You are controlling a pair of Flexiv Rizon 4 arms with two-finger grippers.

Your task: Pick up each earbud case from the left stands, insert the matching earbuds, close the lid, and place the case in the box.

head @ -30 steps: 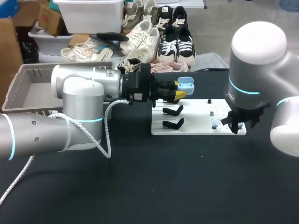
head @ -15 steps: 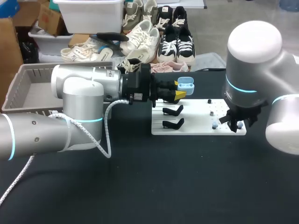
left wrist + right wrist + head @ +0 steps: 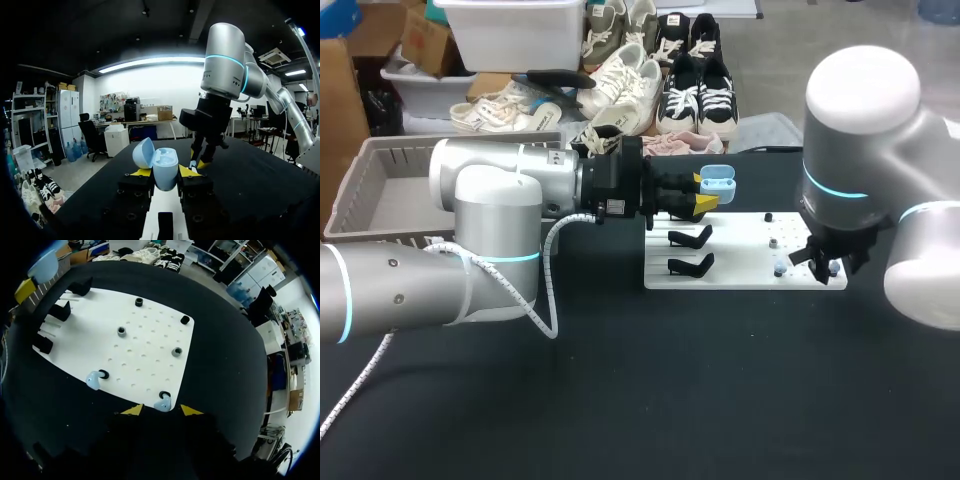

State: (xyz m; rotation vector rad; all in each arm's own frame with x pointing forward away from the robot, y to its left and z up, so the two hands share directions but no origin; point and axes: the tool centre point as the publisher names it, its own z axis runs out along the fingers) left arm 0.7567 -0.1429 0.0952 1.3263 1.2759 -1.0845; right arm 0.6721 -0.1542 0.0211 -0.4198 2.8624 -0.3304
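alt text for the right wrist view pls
The open right gripper hangs over a blue earbud at the edge of a white board. A second earbud sits nearby; black stands line another edge.

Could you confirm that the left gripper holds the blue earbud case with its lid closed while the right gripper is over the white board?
Not quite: the left wrist view shows the lid open, not closed. The left gripper does hold the earbud case, and the right gripper is over the white board.
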